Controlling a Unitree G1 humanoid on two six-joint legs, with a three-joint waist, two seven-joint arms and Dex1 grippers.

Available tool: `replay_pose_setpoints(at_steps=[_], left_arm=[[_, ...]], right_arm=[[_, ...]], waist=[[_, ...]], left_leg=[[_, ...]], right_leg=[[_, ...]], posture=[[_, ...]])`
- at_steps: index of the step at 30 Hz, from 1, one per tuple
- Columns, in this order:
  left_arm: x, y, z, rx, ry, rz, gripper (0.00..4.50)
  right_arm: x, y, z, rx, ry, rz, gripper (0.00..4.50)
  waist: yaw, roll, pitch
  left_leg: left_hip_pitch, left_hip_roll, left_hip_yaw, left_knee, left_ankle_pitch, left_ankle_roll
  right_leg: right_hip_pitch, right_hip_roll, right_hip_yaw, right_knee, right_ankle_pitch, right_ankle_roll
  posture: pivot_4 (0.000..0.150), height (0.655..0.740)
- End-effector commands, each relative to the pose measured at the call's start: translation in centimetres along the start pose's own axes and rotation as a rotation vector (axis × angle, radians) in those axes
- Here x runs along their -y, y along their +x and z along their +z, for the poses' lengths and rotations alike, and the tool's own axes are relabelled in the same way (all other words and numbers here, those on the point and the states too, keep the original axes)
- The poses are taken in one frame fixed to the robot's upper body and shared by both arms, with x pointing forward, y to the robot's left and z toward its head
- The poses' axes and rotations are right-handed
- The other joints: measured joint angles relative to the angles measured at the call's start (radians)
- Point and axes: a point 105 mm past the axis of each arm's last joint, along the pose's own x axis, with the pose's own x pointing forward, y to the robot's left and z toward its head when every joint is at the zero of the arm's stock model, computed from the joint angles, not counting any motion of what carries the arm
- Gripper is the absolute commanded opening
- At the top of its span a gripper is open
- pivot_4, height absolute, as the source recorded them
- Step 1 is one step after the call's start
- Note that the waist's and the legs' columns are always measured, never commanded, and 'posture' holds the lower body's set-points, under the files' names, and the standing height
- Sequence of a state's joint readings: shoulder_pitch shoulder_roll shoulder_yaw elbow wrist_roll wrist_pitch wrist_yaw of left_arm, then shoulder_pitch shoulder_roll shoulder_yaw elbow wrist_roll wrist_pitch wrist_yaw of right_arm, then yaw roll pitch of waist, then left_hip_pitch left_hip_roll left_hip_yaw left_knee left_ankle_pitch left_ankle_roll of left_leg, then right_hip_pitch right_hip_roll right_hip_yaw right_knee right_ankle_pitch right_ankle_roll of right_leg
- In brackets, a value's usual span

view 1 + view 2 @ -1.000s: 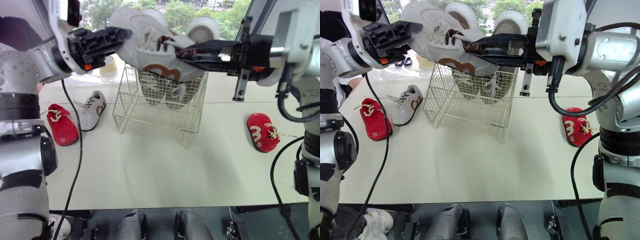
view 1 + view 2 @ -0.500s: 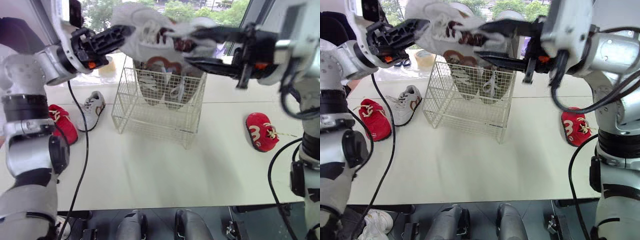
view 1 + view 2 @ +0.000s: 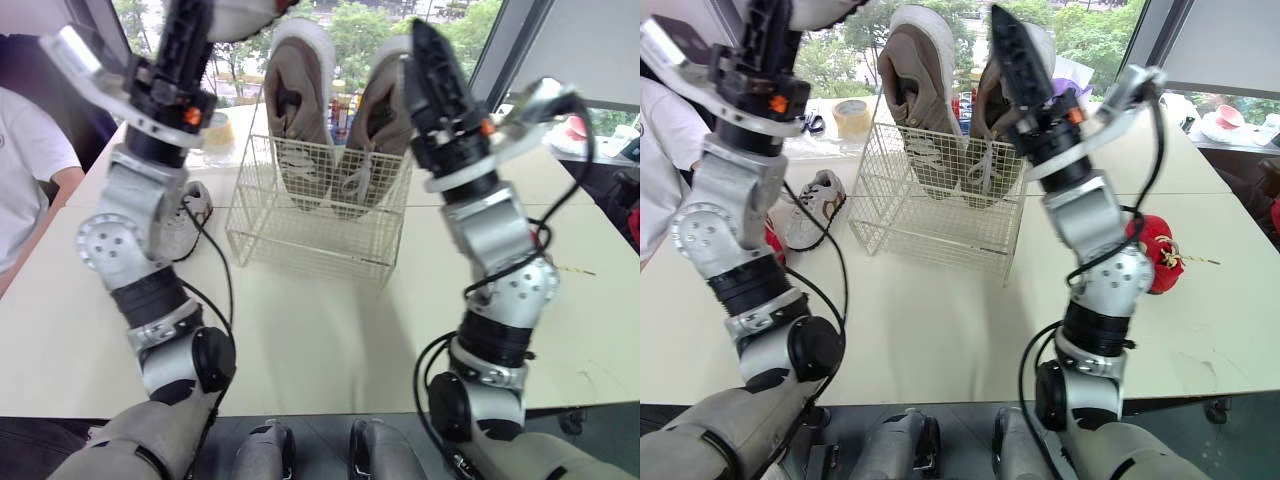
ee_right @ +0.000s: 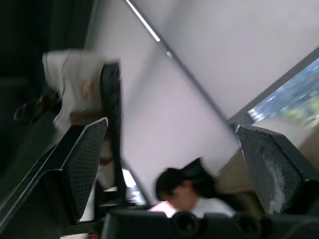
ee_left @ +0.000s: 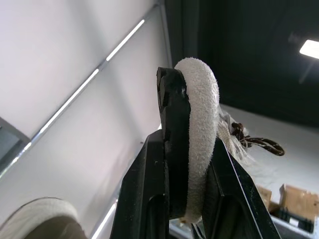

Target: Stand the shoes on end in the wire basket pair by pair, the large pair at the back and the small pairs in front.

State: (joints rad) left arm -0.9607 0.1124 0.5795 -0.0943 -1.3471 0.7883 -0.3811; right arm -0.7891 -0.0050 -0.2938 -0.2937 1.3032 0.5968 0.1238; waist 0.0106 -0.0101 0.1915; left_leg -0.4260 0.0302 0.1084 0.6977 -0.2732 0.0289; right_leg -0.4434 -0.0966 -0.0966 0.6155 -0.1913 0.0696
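Table | left jaws clamp white shoe | right jaws spread wide

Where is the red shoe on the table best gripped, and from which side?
Grip the red shoe across its two sides near the middle, coming down from above with the open right claw. It appears to lie sole-down on the table, apart from the wire basket, so its upper is probably free; the arm hides part of it.
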Motion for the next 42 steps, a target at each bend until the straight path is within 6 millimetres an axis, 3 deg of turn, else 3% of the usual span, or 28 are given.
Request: replay_pose_setpoints(at_steps=[1,9,22,25,31,32,39,40,42], left_arm=[[1.0,0.4,-0.2,0.037,0.012,-0.032,0.2],[-0.2,-0.6,-2.1,-0.015,-0.018,0.02,0.2],[-1.4,-2.1,-4.4,-0.11,-0.031,0.072,0.2],[-1.6,-2.2,-4.2,-0.101,-0.032,0.081,0.2],[-2.1,-2.5,-4.4,-0.117,-0.018,0.112,0.2],[-2.3,-2.6,-4.4,-0.123,-0.014,0.124,0.7],[-1.8,-4.0,-3.9,-0.197,0.07,0.167,4.1],[-1.7,-4.3,-3.9,-0.225,0.107,0.19,4.45],[-1.4,-4.9,-4.1,-0.275,0.167,0.224,4.45]], right_arm=[[-2.1,1.1,0.2,0.041,0.001,0.085,4.49],[-3.2,2.0,-0.2,0.049,0.022,0.152,4.49],[-3.0,2.7,0.0,0.086,-0.003,0.149,4.49],[-3.2,2.8,0.1,0.09,-0.007,0.157,3.63],[-3.4,2.9,-0.1,0.085,-0.004,0.167,0.81],[-3.4,2.9,-0.1,0.083,-0.002,0.167,0.65],[-3.4,3.1,0.5,0.078,-0.018,0.176,0.65],[-3.5,3.3,0.9,0.08,-0.026,0.18,0.65],[-3.5,3.5,1.9,0.087,-0.049,0.191,0.65]], waist=[[0.0,0.0,0.0],[-0.003,0.0,0.0],[-0.006,0.0,0.0],[-0.007,0.0,0.0],[-0.007,0.0,0.0],[-0.007,0.0,0.0],[-0.016,0.0,0.0],[-0.02,0.0,0.0],[-0.023,0.0,0.0]], left_leg=[[0.0,0.0,0.0,0.0,0.0,0.001],[0.0,0.0,0.0,0.0,-0.002,0.004],[0.0,0.001,-0.001,0.0,-0.003,0.004],[0.0,0.001,-0.001,0.0,-0.003,0.005],[0.0,0.001,-0.001,0.0,-0.003,0.006],[0.0,0.001,-0.001,0.0,-0.003,0.006],[0.0,0.001,-0.001,-0.001,-0.003,0.006],[0.0,0.001,-0.001,-0.001,-0.003,0.006],[0.0,0.001,-0.001,-0.001,-0.003,0.006]], right_leg=[[0.0,0.0,0.0,-0.001,0.0,0.0],[0.001,0.001,0.0,-0.001,0.0,0.0],[0.0,0.001,0.0,-0.001,0.0,0.0],[0.0,0.001,0.0,-0.001,0.0,0.0],[0.0,0.001,0.0,-0.001,0.0,0.0],[0.0,0.001,0.0,-0.001,0.0,0.0],[0.0,0.001,0.0,-0.001,0.0,0.0],[0.0,0.001,0.0,-0.001,0.0,0.0],[0.0,0.001,0.0,-0.001,0.0,0.0]], posture=[[0.15,0.74],[0.15,0.74],[0.15,0.74],[0.15,0.74],[0.15,0.74],[0.15,0.74],[0.15,0.74],[0.15,0.74],[0.15,0.74]])
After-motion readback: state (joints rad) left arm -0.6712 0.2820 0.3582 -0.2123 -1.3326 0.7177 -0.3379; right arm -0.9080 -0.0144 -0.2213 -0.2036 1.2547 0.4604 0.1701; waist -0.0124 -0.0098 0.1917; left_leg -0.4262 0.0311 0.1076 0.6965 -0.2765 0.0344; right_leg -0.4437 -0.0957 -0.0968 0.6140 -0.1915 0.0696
